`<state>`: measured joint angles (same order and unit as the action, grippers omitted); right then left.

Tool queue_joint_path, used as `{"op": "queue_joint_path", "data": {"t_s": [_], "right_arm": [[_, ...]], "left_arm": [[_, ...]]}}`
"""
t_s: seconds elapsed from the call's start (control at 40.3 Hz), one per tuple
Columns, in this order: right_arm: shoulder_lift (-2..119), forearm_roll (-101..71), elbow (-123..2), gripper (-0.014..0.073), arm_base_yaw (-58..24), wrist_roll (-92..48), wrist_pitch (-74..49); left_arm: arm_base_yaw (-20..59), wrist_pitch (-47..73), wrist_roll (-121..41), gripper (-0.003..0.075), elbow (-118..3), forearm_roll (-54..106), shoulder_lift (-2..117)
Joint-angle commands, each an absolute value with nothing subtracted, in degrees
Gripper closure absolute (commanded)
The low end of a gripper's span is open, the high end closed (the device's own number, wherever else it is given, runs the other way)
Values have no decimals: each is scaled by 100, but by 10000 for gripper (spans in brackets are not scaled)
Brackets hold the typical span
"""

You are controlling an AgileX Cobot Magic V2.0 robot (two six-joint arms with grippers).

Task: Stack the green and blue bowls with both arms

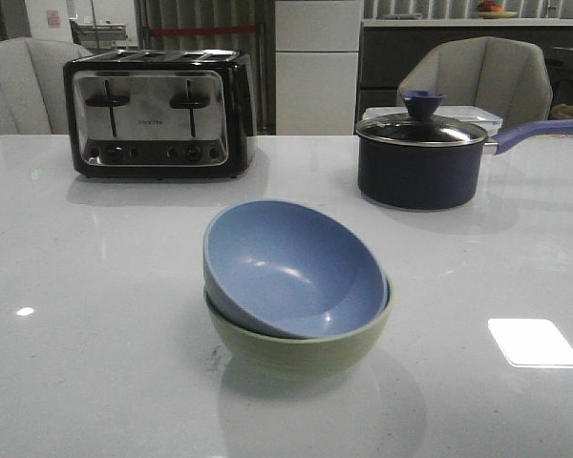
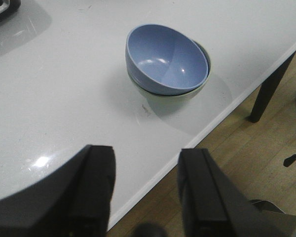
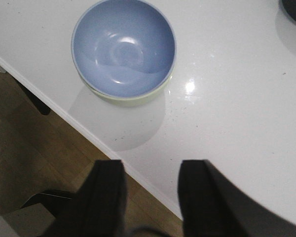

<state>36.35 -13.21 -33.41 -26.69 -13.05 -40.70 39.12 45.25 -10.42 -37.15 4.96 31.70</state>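
Blue bowl (image 1: 296,272) sits tilted inside the green bowl (image 1: 301,348) at the table's (image 1: 95,363) near centre. Left gripper (image 2: 145,192) and right gripper (image 3: 150,197) both hang over the table edge, jaws apart, holding nothing, clear of the bowls. Beyond: toaster (image 1: 158,114) far left, lidded saucepan (image 1: 420,157) far right.

I read this as a home-style kitchen and dining space, perhaps a mock-up. Well beyond my left claw (image 2: 147,197) a chrome and black 4-slot toaster (image 1: 158,113) stands on the glossy white table (image 1: 86,286); far ahead of my right claw (image 3: 150,197) sits a dark lidded saucepan (image 1: 420,157) with a purple handle. Behind them I see 2 padded grey chairs (image 1: 477,76), a white cabinet (image 1: 317,67) and a dark counter (image 1: 439,43). Wood flooring (image 2: 246,163) shows under the table edge.
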Motion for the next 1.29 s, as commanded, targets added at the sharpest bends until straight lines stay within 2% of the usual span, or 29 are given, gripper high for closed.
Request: {"op": "queue_joint_path", "data": {"t_s": [0.0, 0.174, 0.248, 0.869, 0.969, 1.267], "right_arm": [[3624, -1339, -3496, 354, -2663, -1376, -3729], [3624, -1339, -3496, 508, -2663, -1376, -3729], [3624, -1339, -3496, 543, -2663, -1376, -3729], [3624, -1339, -3496, 540, -2663, -1376, -3729], [3624, -1339, -3496, 540, -2663, -1376, -3729], [3624, -1339, -3496, 540, -2663, -1376, -3729]], "left_arm": [[3924, 4125, -1012, 478, -3878, 525, 3188], [3924, 4125, -1012, 615, -3878, 525, 3188], [3924, 4125, -1012, 627, -3878, 525, 3188], [3935, 4003, -1012, 627, -3779, 525, 3038], [3554, 3694, -1012, 627, -3545, 348, 2708], [1317, 1851, -1012, 627, -2002, 375, 795]]}}
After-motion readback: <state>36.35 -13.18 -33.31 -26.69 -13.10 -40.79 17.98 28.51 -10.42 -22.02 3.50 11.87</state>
